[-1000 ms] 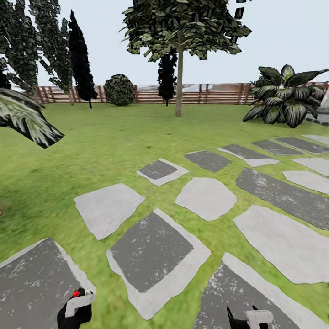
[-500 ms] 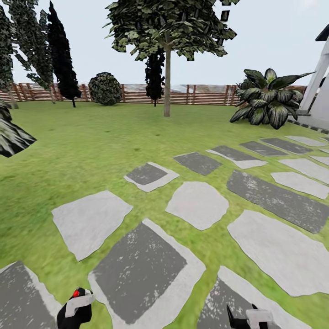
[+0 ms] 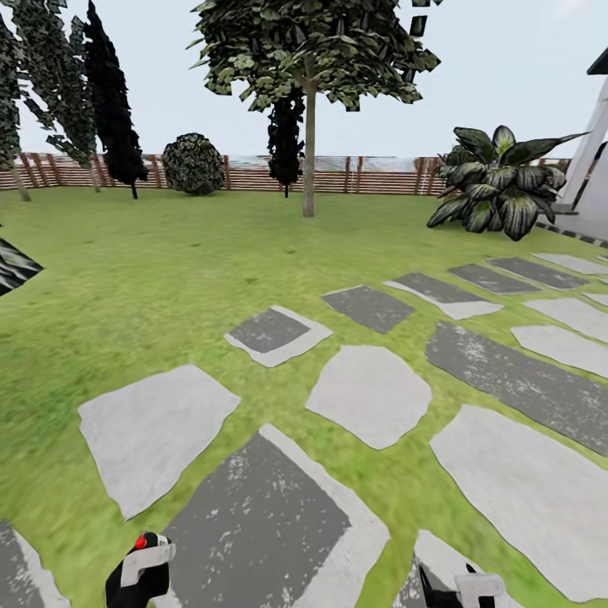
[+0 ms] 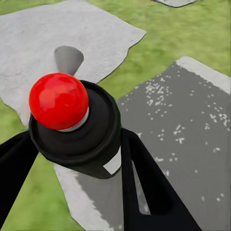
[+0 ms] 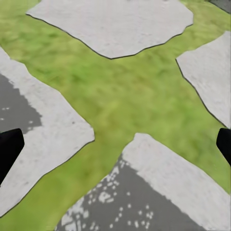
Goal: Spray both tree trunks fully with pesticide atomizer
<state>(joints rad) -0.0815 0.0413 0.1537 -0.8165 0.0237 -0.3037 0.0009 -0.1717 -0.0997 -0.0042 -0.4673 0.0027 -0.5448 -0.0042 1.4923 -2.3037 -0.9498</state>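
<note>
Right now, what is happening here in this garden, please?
The robot is out on the lawn, over a path of stepping stones. Its left gripper is shut on the pesticide atomizer, a black can with a red ball top. The right gripper is open and holds nothing. A tree with a straight pale trunk stands far ahead near the wooden fence. No spray haze is visible on it yet.
</note>
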